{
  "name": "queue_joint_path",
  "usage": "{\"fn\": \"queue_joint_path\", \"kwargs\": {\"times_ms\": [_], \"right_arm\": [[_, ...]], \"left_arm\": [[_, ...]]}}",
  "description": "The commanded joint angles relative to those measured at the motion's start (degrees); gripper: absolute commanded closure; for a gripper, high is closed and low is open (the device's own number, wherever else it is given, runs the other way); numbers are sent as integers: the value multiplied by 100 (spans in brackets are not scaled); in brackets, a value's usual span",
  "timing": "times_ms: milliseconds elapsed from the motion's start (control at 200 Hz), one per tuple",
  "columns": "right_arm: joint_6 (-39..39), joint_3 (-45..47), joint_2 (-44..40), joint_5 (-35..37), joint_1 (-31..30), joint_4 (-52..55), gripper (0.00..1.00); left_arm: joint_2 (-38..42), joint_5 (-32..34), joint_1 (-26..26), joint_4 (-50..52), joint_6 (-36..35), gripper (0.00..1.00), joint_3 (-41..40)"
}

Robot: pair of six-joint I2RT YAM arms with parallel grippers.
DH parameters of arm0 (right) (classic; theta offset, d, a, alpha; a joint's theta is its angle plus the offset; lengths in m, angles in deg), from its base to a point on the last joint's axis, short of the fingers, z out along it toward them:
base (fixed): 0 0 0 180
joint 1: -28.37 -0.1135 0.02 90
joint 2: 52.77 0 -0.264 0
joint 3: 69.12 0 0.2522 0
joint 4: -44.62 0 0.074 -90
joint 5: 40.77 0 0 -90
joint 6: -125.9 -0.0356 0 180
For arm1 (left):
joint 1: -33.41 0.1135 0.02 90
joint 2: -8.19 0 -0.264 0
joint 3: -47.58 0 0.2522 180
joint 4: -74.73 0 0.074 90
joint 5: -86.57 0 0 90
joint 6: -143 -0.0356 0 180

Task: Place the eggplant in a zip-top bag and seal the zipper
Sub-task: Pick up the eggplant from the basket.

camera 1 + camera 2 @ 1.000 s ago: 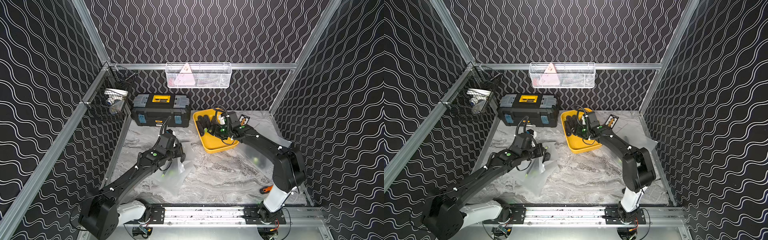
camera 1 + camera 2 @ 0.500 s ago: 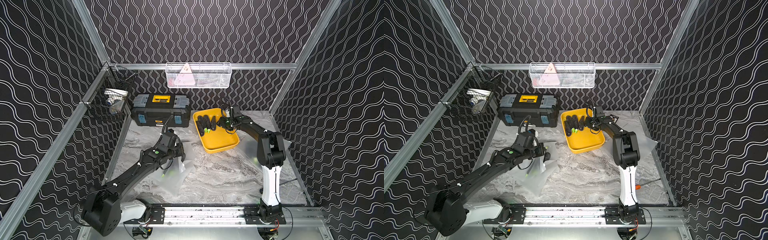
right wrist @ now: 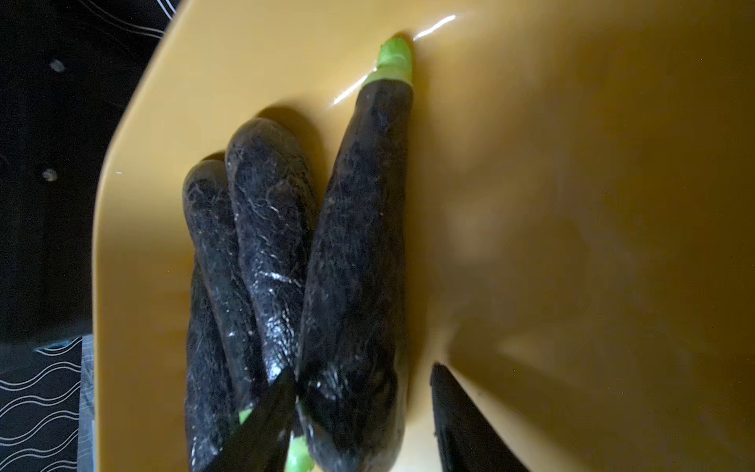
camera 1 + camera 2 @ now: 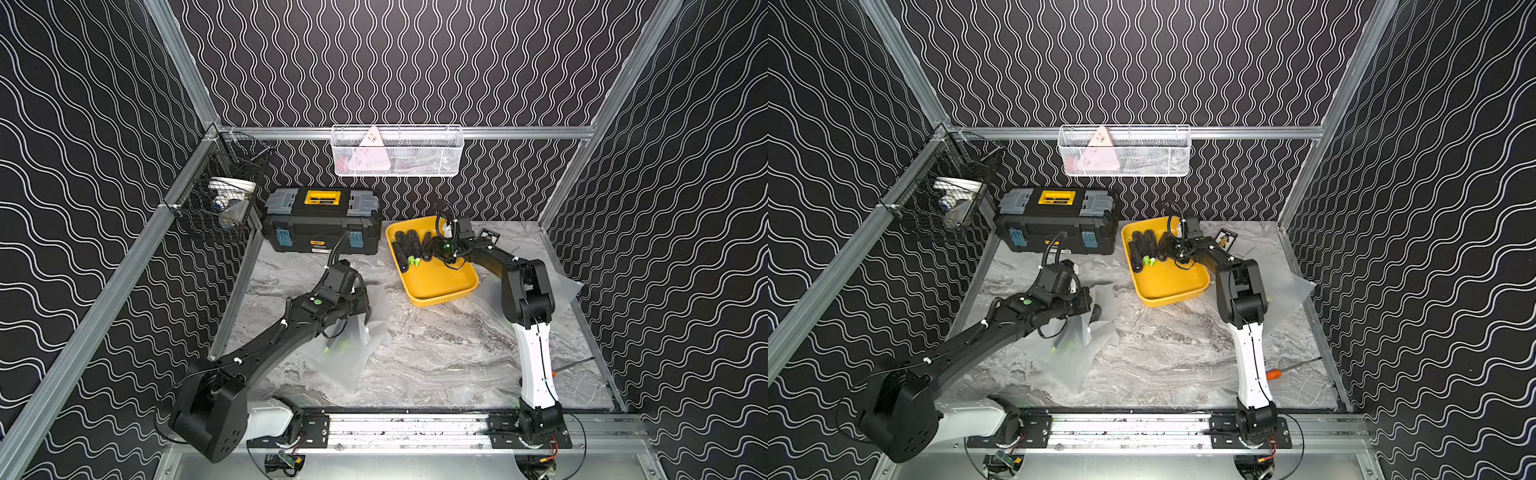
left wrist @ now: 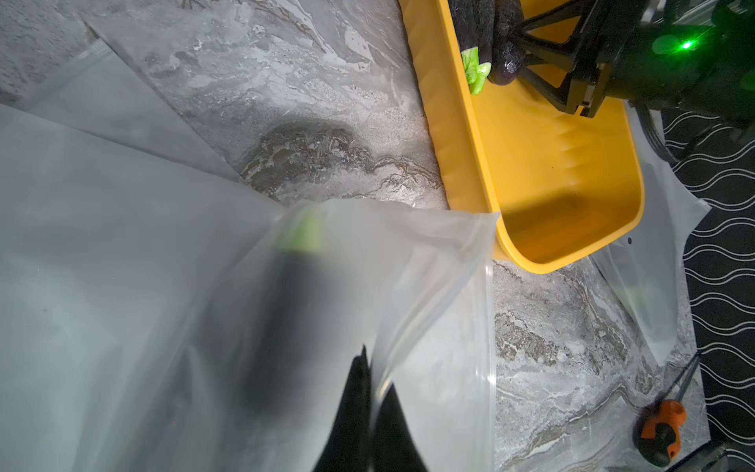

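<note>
Edged deeper into the yellow tray [image 4: 440, 286] since a second ago, the right gripper [image 3: 363, 370] straddles one eggplant [image 3: 359, 229], jaws apart; the left gripper [image 5: 365, 367] pinches a zip-top bag [image 5: 429, 261], contents blurred dark.

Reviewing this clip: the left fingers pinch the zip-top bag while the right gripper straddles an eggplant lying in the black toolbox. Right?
No: the eggplant lies in the yellow tray, not the black toolbox; the right wrist view shows it. The rest holds.

Left claw [image 5: 366, 370] pinches zip-top bag [image 5: 163, 253] containing eggplant [image 5: 286, 327].
</note>
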Motion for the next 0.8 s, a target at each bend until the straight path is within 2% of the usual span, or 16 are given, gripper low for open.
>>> {"fn": "queue_joint_path", "kwargs": {"times_ms": [0, 130, 350, 490, 550, 676, 796], "right_arm": [[-71, -65, 73, -94, -20, -119, 54], [-65, 149, -91, -112, -22, -214, 68], [102, 680, -969, -216, -19, -217, 74], [112, 1330, -1927, -422, -71, 25, 75], [52, 1854, -2634, -487, -179, -19, 75], [-196, 2916, -3838, -963, -594, -79, 75], [-402, 3669, -4587, -1506, -1047, -180, 75]], "left_arm": [[-3, 88, 8, -54, -95, 100, 57], [-12, 81, 8, -90, -74, 100, 15], [14, 152, 16, -99, -131, 100, -8], [41, 198, 43, -107, -152, 100, 9], [41, 214, 49, -122, -156, 100, 18], [33, 199, 50, -218, -103, 100, 12], [-49, 154, 55, -299, -74, 100, 5]]}}
